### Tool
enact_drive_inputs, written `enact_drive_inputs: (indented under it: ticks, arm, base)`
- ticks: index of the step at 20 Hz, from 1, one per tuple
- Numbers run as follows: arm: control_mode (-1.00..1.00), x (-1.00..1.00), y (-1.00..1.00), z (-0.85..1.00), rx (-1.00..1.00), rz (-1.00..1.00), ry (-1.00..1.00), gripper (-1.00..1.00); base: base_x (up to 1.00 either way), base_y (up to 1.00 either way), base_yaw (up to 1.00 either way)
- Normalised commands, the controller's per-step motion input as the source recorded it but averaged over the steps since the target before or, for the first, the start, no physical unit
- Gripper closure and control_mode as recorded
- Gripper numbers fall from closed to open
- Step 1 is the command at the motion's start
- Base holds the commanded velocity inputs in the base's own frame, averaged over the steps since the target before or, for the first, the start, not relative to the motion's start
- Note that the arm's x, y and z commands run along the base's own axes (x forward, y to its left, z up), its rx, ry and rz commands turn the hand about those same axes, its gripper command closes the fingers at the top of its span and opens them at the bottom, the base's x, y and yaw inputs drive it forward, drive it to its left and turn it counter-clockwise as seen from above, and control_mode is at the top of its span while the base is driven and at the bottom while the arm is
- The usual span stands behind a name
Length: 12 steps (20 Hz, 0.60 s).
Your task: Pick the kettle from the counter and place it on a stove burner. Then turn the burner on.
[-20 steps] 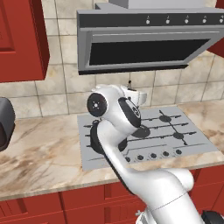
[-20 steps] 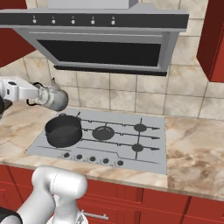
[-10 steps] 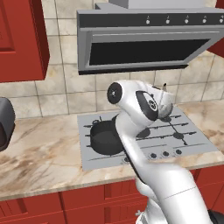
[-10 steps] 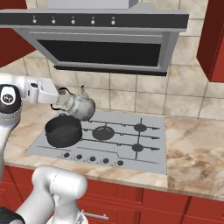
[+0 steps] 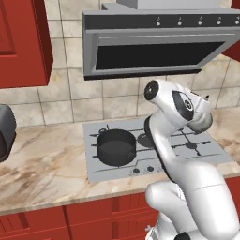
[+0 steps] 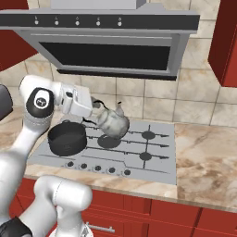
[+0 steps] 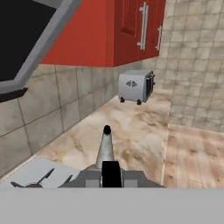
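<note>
The small silver kettle (image 6: 112, 122) hangs tilted in the air above the middle of the grey cooktop (image 6: 157, 173). My gripper (image 6: 96, 112) is shut on its thin black handle from the left. In the left base view the kettle (image 5: 203, 122) peeks out from behind my hand, over the right half of the cooktop. In the hand view the kettle's (image 7: 105, 151) silver body and black-tipped spout sit right in front of the fingers. A small round stove burner (image 6: 148, 135) lies just right of the kettle, below it. The marbled counter (image 6: 203, 157) runs on both sides.
A wide black pot (image 6: 67, 138) stands on the cooktop's left burner. The range hood (image 6: 106, 51) hangs low over the stove. A row of knobs (image 6: 97, 168) lines the cooktop's front edge. A grey toaster (image 7: 136, 85) sits on the counter by the red cabinets.
My arm has swung from the left side across to the right. It carried the kettle from near the wall past the pot to above the cooktop's middle.
</note>
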Motion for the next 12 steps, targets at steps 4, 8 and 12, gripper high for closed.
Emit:
enact_drive_inputs:
  ticks: [4, 8, 12]
  arm:
    - [-1.00, 0.00, -1.00, 0.00, 0.24, 0.00, 0.00, 1.00]
    - [-1.00, 0.00, -0.95, 0.00, 0.24, 0.02, 0.00, 1.00]
    - [-1.00, 0.00, -0.80, 0.00, 0.32, 0.05, 0.10, 1.00]
  base:
    - [0.00, 0.00, 0.00]
    - [0.00, 0.00, 0.00]
    - [0.00, 0.00, 0.00]
